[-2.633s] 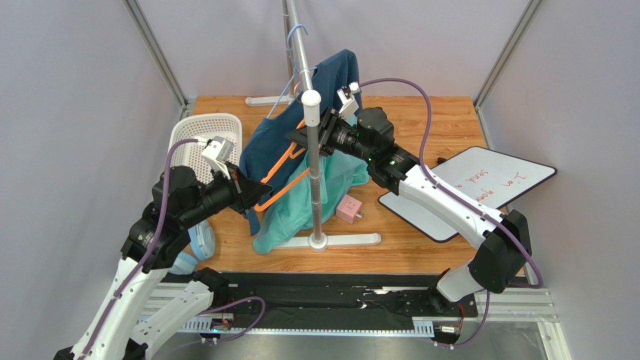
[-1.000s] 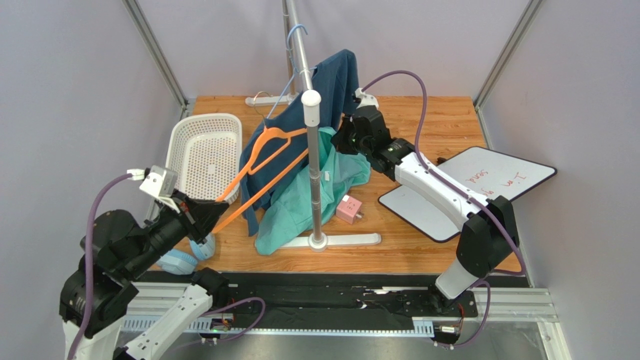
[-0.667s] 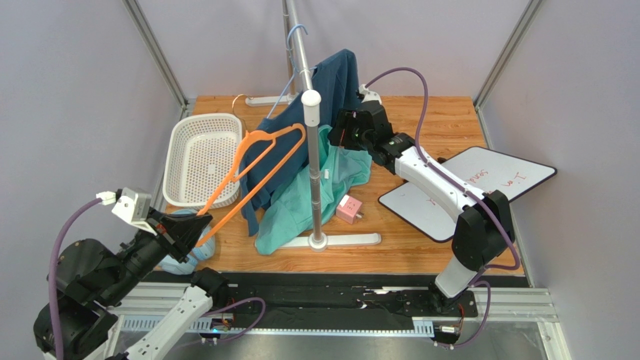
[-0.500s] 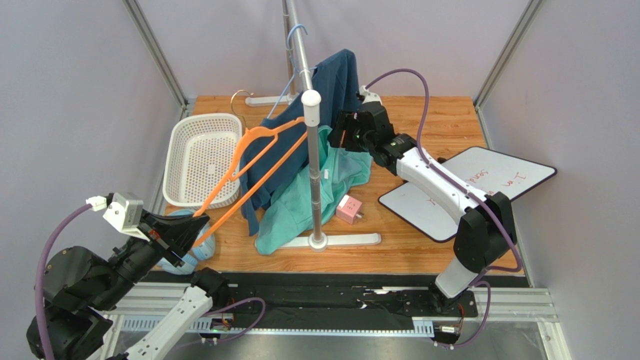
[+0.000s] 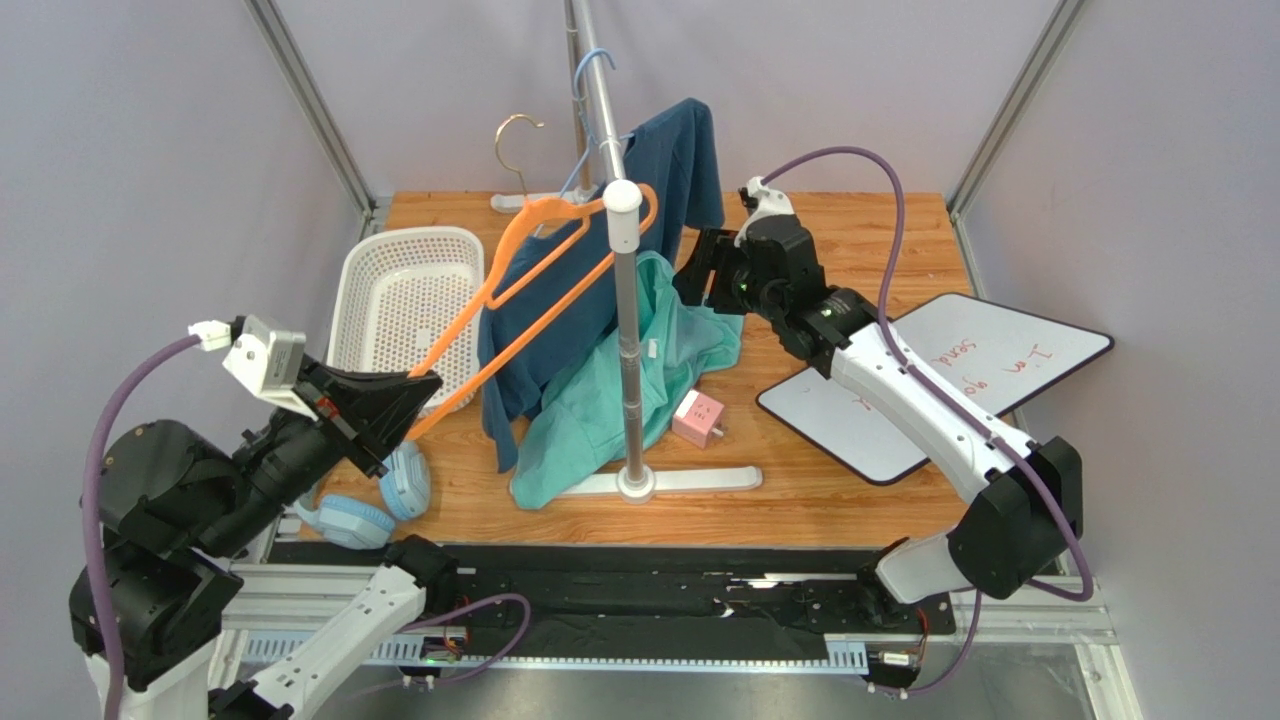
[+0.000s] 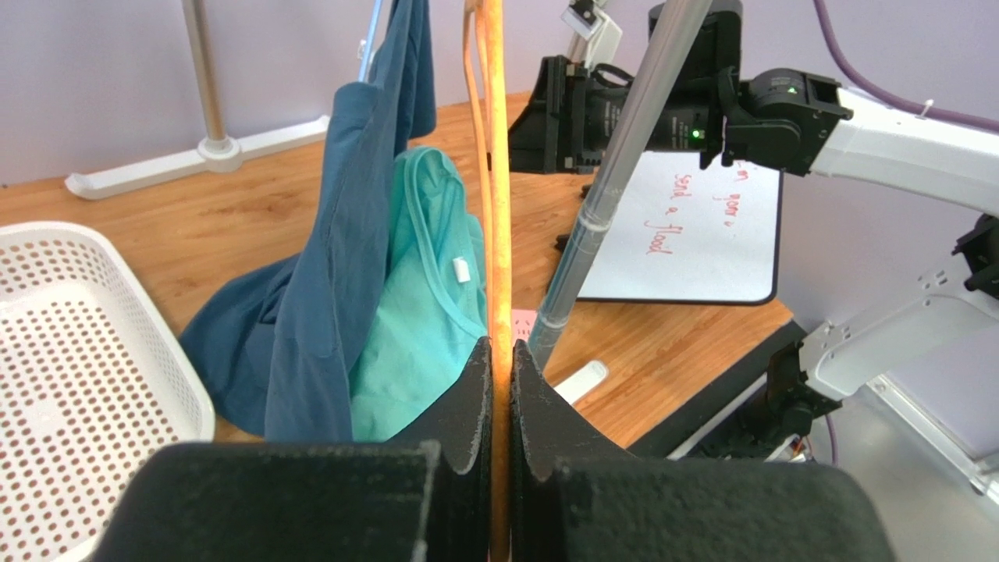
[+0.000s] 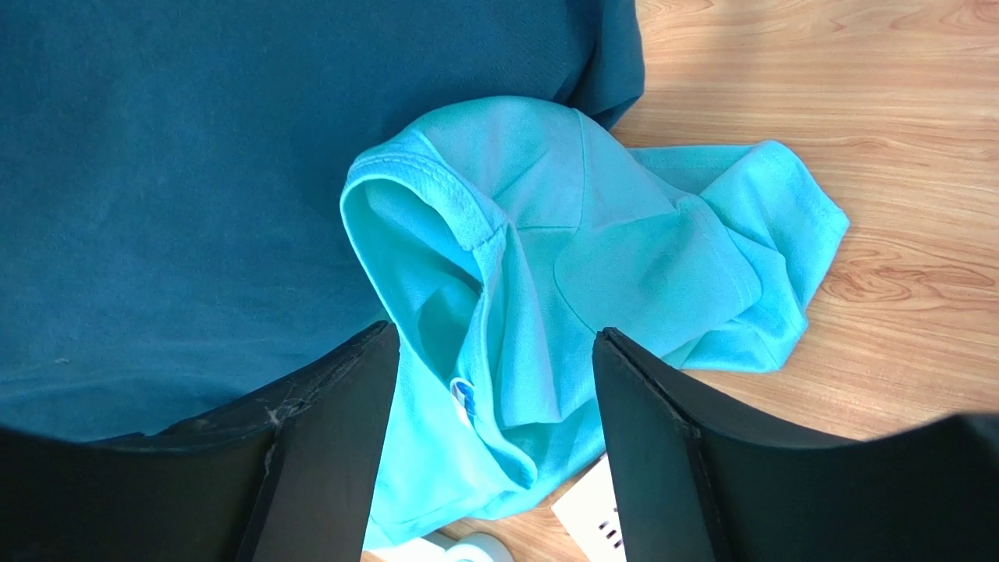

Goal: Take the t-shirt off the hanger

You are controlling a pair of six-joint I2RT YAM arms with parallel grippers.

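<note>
The left arm is drawn back off the worktop's (image 5: 842,240) near-left corner, wrist raised and aimed toward 1 o'clock. The left gripper (image 5: 409,399) has its jaws pinched tight on the low end of the orange hanger (image 6: 497,176), which slants up toward 1 o'clock over the white basket (image 5: 394,300) to the top of the rack pole (image 5: 630,353). The hanger carries no cloth.

The teal t-shirt (image 5: 679,342) lies crumpled on the worktop at the pole's foot, partly under the dark blue garment (image 5: 676,147) that hangs from the rail. It is well apart from the left jaws.

The right arm reaches across from 4 o'clock, forearm over the whiteboard (image 5: 962,375), wrist bent down. The right gripper (image 5: 700,279) hangs well above the shirt with jaws spread wide and nothing in them; the shirt sits at about 7 o'clock from them.

The left wrist view shows the fingers closed flat on the orange bar. The right wrist view shows the collar and white label between the open fingers (image 7: 334,398).
</note>
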